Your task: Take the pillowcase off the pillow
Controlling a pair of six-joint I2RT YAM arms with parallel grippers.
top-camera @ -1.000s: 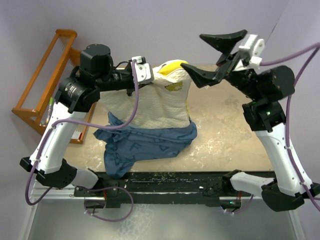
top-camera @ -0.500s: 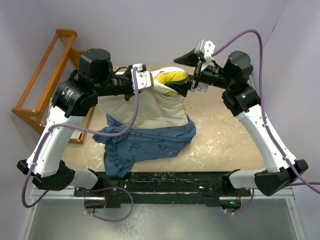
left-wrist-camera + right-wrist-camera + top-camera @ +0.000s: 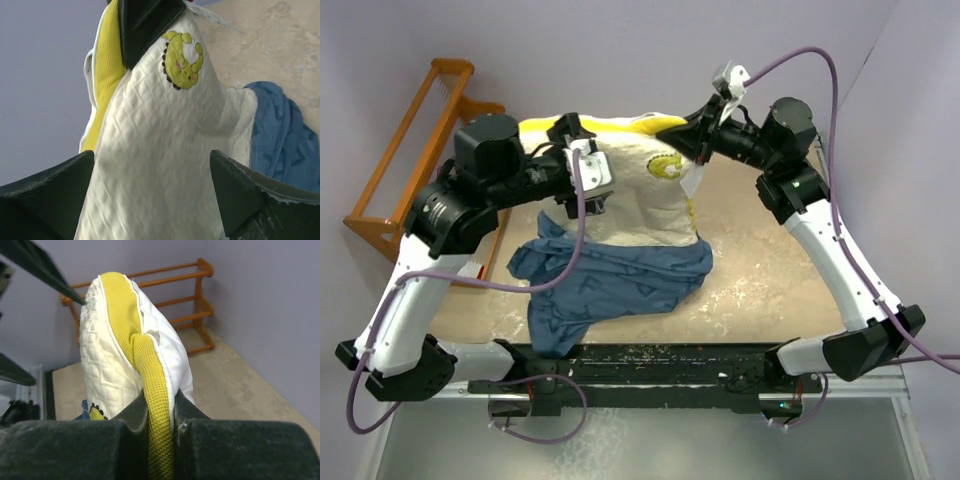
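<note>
Over the table (image 3: 760, 250) the pillow (image 3: 640, 205) hung mostly bare, its far end raised. The pillowcase (image 3: 610, 285) lay bunched on the table at its near end, apparently covering only that last part. I judged the stripping step nearly done. My right gripper (image 3: 159, 407) was clamped on the yellow edge (image 3: 150, 370) at the raised corner. My left gripper (image 3: 152, 165) stood wide, fingers either side of the quilted face, gripping nothing. Next I would need to pin the blue cloth while lifting the pillow free.
</note>
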